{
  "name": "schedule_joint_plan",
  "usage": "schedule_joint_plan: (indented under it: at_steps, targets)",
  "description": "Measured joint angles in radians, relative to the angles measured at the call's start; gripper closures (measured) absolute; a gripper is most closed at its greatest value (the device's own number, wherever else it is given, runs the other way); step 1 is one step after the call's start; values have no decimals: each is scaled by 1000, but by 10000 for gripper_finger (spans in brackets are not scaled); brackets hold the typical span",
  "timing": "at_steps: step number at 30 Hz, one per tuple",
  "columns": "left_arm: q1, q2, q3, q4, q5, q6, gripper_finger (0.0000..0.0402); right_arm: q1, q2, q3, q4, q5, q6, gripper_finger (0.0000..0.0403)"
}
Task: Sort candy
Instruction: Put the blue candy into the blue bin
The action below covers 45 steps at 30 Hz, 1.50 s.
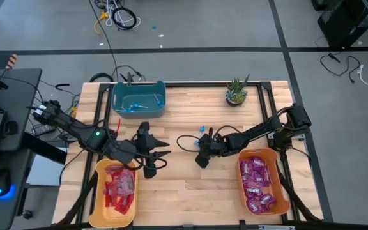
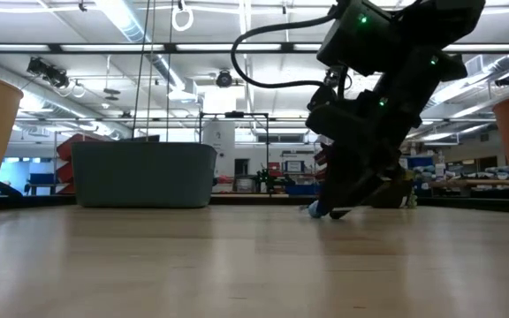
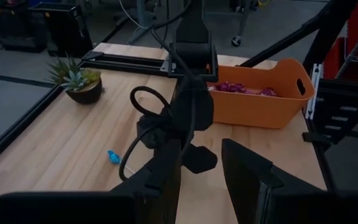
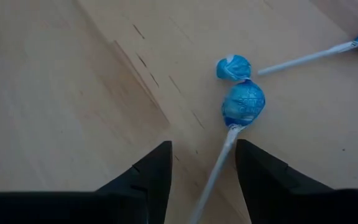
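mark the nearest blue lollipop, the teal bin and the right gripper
blue lollipop [image 4: 243, 102], right wrist view, on its wrapped head
teal bin [image 1: 138, 109], high view, on its near wall
right gripper [image 4: 204, 163], right wrist view, midway between its open fingertips, over the stick

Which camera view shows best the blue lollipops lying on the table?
The right wrist view: the blue lollipops fill it, with their sticks. High view: specks. Left wrist view: one small blue piece. Low view: hardly anything.
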Motion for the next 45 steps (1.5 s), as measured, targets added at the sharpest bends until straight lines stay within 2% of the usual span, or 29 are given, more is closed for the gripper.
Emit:
schedule_joint_plan:
  at_steps: [9,21,29,32,35,45]
  targets:
    - [-27,0,0,0,-5,0,282,-1,1,-2,-13,1,-11,284]
    - [-47,0,0,0,-33,-23,282,-2,3,-3,-41,20,-114,397]
    - [-65,67,0,1,-77,-23,282,23,-23,-6,-44,32,-162,401]
    - [-79,93,0,0,-77,-23,282,61,-71,-9,-42,13,-189,401]
    - [-89,114,0,1,-77,-23,282,105,-134,-8,-6,37,-234,402]
    - [-93,209,0,8,-72,-23,282,254,-249,-6,314,65,-471,402]
